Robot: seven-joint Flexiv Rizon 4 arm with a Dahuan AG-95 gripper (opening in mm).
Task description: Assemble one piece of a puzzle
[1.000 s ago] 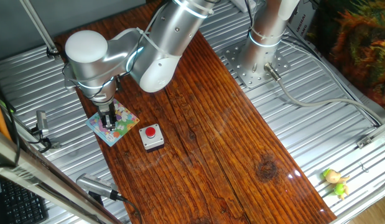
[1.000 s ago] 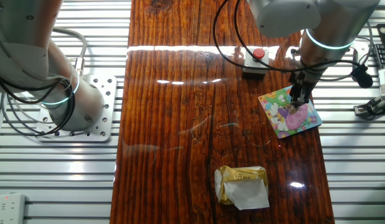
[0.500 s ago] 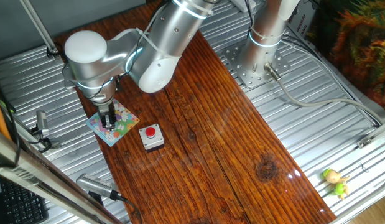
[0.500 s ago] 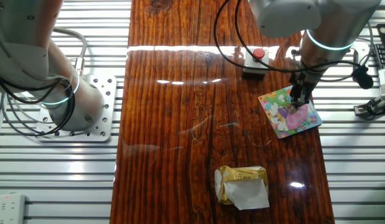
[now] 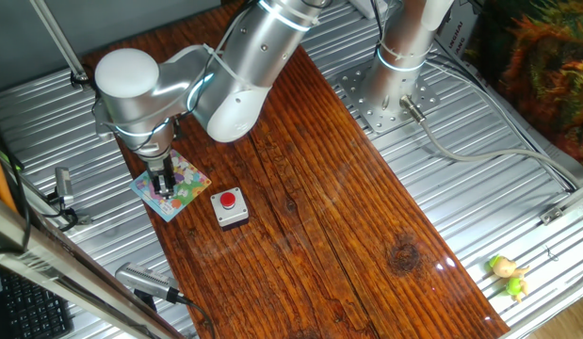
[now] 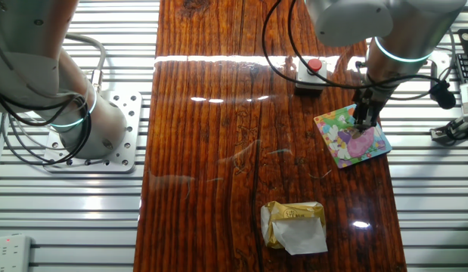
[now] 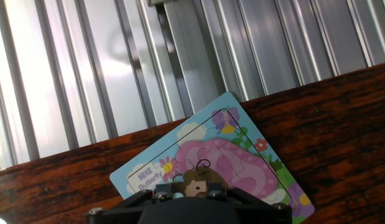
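My hand [image 5: 163, 185] [image 6: 363, 125] stands upright over the puzzle [image 5: 172, 184] [image 6: 351, 135] [image 7: 212, 163], fingertips down on or just above its picture; I cannot tell whether the fingers are parted or closed, since in the hand view my own dark housing hides them. The piece cannot be made out separately in any view; the hand covers the spot where it would lie. The puzzle is a flat, light-blue-edged square printed in pink, green and yellow, with curved cut lines showing across the pink area. It lies near the edge of the table [image 5: 310, 207] [image 6: 218, 128], a glossy red-brown wood plank with strong grain, flanked by ribbed metal decking. Just beside the puzzle sits a small grey box with a red round button [image 5: 229, 207] [image 6: 310, 75]. Farther off on the table lies a crumpled yellow and white wrapper [image 6: 294, 225]. On the far decking rests a small yellow-green toy [image 5: 509, 275].
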